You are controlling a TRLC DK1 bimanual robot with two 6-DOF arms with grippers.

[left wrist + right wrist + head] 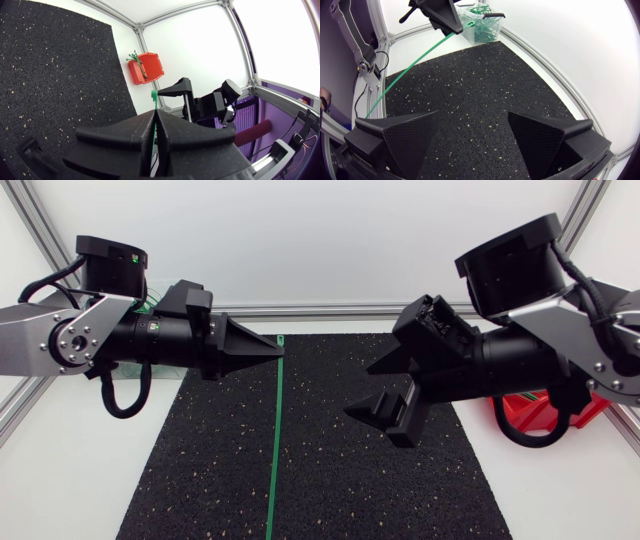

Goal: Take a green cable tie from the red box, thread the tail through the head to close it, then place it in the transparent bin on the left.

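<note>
Closest to the overhead camera, the left gripper (272, 350) comes in from 9 o'clock with its fingers pressed together on the head end of a green cable tie (275, 440). The tie hangs from the fingertips and runs straight toward 6 o'clock across the black mat (340, 480). The right gripper (360, 390) comes in from 3 o'clock and hangs over the mat with its fingers spread wide and nothing in them. It stands apart from the tie. A red box (528, 415) sits on the white table (80, 480) at the mat's 3 o'clock edge, mostly hidden behind the right arm.

From the left wrist, the two fingers meet in one seam with the green strip clamped in it, and the tie's head pokes out just past the tips. Ahead, at about 12 o'clock, the red box stands beside the mat's edge, with spare ties (135, 57) sticking out of it.

From the right wrist, the two fingers stand far apart over bare mat. Ahead, at about 11 o'clock, the left gripper holds the tie, whose tail slants down toward 8 o'clock. Just behind it stands the clear bin (495, 27), with green ties inside.
</note>
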